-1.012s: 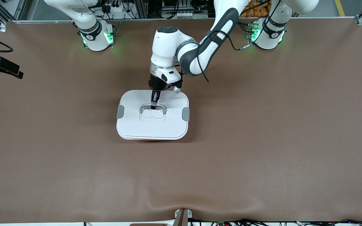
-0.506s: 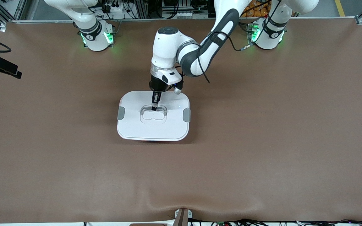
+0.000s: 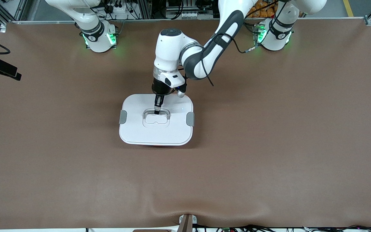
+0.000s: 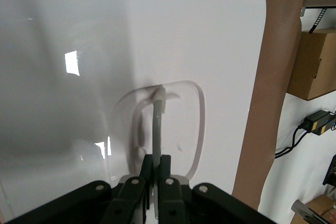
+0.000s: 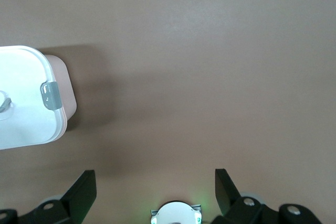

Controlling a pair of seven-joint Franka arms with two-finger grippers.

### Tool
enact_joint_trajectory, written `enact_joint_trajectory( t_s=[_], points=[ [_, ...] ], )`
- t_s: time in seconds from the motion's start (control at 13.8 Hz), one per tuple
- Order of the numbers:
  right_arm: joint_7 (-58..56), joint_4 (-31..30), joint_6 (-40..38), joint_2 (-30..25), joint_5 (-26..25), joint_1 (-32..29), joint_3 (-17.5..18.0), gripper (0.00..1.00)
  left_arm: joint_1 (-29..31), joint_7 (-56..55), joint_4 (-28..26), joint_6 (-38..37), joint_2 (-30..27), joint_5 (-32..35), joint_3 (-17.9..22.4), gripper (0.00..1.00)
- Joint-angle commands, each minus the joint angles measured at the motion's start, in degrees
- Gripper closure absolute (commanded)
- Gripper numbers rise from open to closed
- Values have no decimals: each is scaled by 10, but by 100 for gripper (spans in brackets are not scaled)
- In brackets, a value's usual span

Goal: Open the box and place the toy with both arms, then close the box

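The box (image 3: 156, 144) stands mid-table, only a sliver of its pink tub showing under the white lid (image 3: 137, 129). Grey clips (image 3: 123, 116) sit at both short sides. My left gripper (image 3: 156, 111) points down into the lid's recess, shut on the clear handle (image 4: 156, 124). In the left wrist view the left gripper (image 4: 156, 169) pinches that handle between its fingers. My right gripper (image 5: 153, 177) hangs open and empty high over bare table near its base, with the box (image 5: 67, 98) off to one side. The toy is out of view.
Brown cloth (image 3: 269, 145) covers the whole table. A black device with a cable (image 3: 2, 69) pokes in at the right arm's end. Both bases (image 3: 98, 38) with green lights stand along the edge farthest from the front camera.
The lid in the left gripper has shifted slightly and now sits squarely over the tub; less pink shows under its near edge. The right gripper stays open.
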Motion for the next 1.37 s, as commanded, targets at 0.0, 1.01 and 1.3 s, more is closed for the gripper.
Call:
enact_joint_trajectory(
  t_s=[0.0, 1.01, 1.3],
  points=[
    [-6, -3, -4, -5, 7, -13, 8, 0, -17, -196, 11, -8, 11, 53, 6, 100],
    [-5, -3, -9, -5, 8, -13, 8, 0, -28, -233, 10, -53, 6, 52, 6, 0],
    [-5, -3, -11, -5, 8, -13, 8, 0, -22, -231, 12, -57, -4, 50, 6, 0]
  ],
)
